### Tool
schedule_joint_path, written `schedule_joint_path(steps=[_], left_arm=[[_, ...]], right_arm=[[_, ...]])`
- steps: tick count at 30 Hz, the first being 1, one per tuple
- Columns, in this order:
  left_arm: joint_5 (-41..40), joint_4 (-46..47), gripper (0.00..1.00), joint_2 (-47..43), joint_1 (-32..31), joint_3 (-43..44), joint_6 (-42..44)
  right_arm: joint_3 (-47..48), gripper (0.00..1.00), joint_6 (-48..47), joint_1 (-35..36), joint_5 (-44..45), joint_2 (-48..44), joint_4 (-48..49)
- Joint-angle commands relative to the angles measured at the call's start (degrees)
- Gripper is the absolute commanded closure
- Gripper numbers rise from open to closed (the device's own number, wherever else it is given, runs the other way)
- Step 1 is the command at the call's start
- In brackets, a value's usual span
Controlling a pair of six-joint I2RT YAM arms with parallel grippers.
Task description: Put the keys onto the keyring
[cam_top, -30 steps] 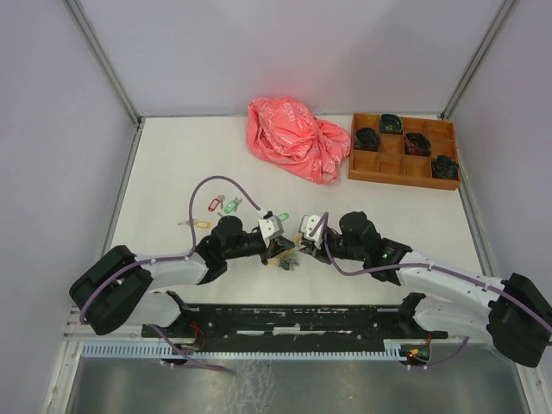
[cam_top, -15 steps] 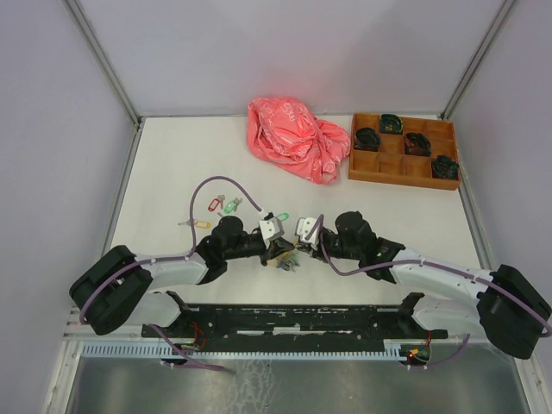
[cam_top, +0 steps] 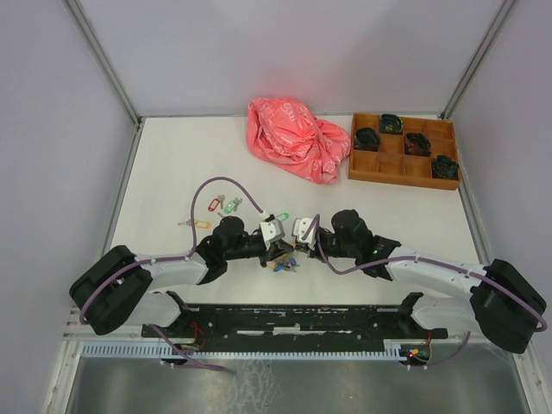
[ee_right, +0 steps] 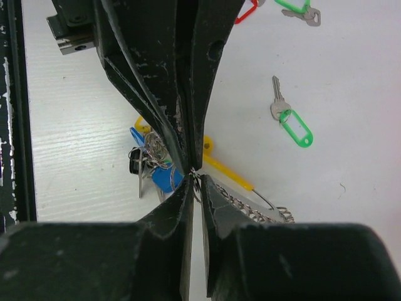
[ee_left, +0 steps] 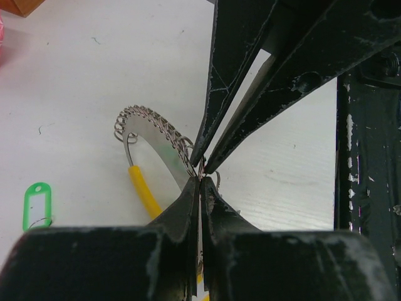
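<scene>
Laboratory robot cell: white tabletop enclosed by plain pale panel walls on metal posts, two cabled arms bolted to a black rail.

1. Tabletop: white and flat, with walls on three sides.
2. Far centre: crumpled pink plastic bag.
3. Far right corner: wooden tray with compartments; black bundles in several of them.
4. Left of centre, close together: red-tagged key, green-tagged key, yellow-tagged key.
5. Near centre, apart from those: second green-tagged key.
6. Near centre: keyring, its coiled end held up off the surface by both grippers; blue-tagged keys bunched just beside its yellow band.
</scene>
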Motion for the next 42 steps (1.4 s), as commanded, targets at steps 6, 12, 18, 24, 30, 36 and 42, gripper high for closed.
schedule_joint_path(steps=[6,12,18,24,30,36,42], left_arm=[[0.81,2.38,0.97,-1.05,-0.33,2.56,0.97],[0.55,2.37,0.97,-1.28,-0.38,2.29,0.93],[0.37,2.5,0.97,-1.47,-0.32,2.34,0.6],[0.2,2.98,0.97,-2.09,-0.36,1.96,0.2],[-0.51,3.2,0.97,-2.6,-0.35,1.61,-0.29],[-3.46,4.14,0.81,-3.72,-0.38,0.68,-2.62],[-10.25,7.33,0.57,-7.44,-0.09,-3.47,-7.88]], right_arm=[[4.73,0.87,-0.88,0.05,-3.64,1.73,-0.88],[5.7,0.87,-1.86,0.03,-2.96,2.05,-4.62],[6.51,0.87,-2.21,0.03,-2.37,2.59,-6.94],[7.02,0.88,-1.52,0.03,-1.76,4.05,-7.03],[7.25,0.98,-1.93,0.03,-0.29,3.89,-7.9],[6.33,0.99,-2.09,0.01,0.67,1.68,-7.44],[4.55,0.99,-1.35,-0.68,0.78,-1.3,-3.32]])
